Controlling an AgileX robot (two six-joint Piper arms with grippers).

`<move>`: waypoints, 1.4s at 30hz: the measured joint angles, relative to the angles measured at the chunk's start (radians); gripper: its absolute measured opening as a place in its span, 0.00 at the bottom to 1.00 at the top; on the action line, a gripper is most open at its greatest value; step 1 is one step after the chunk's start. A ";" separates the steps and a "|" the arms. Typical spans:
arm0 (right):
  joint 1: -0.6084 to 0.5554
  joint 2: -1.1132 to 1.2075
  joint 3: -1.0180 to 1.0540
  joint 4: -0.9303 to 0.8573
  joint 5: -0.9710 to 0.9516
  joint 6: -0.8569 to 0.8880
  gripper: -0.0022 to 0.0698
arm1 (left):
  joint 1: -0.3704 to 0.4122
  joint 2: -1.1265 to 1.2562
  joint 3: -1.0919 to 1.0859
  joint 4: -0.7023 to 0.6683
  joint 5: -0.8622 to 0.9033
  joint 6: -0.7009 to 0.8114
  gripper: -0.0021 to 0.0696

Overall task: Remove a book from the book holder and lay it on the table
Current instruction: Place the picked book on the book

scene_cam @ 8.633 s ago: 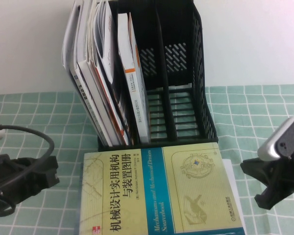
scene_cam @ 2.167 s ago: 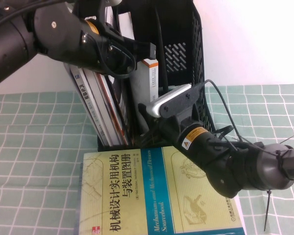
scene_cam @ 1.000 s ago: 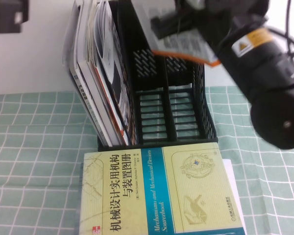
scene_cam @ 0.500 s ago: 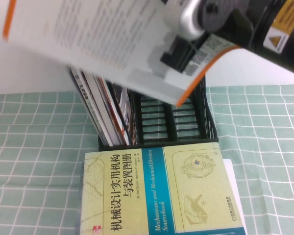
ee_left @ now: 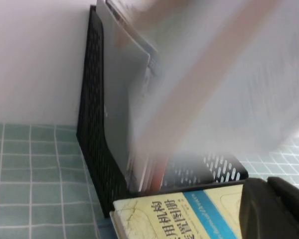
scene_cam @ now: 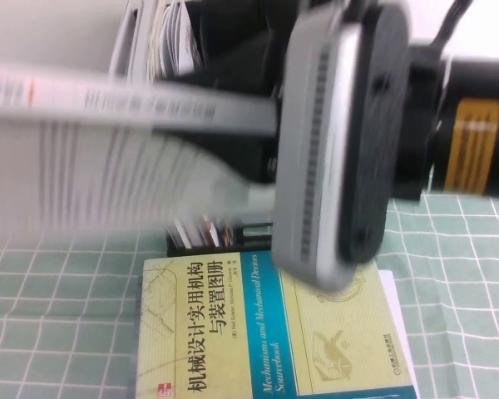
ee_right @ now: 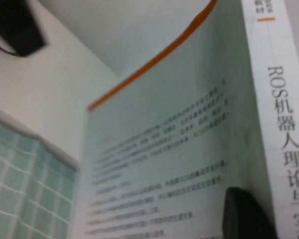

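Above table [scene_cam: 50, 332], right claw [ee_right: 249, 211] grips book [ee_right: 189, 149], left claw [ee_left: 276, 209] raised.

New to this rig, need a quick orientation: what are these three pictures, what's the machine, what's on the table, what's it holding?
It is a two-armed robot, each arm ending in a pincer. One picture looks down from a raised camera on the robot's side; the other two come from cameras on each wrist.

The table has a green checked cloth. At the back stands a black book holder with magazines in it. A yellow-and-blue book lies flat in front of it.

The right arm fills the high view. The right pincer is shut on the ROS book, which is up in the air above the table and blurred from motion.

The left pincer shows only as a dark shape low in its own view, holding nothing visible.
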 joint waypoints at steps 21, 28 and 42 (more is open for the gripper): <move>0.011 -0.042 0.176 -0.070 0.071 -0.001 0.26 | 0.000 -0.013 0.002 0.148 -0.030 0.000 0.03; 0.011 -0.033 0.249 -0.059 0.223 -0.078 0.26 | 0.000 -0.013 0.002 0.169 -0.030 0.006 0.03; 0.008 0.109 0.251 -0.031 0.330 -0.138 0.26 | 0.000 -0.013 0.002 0.172 -0.030 0.006 0.03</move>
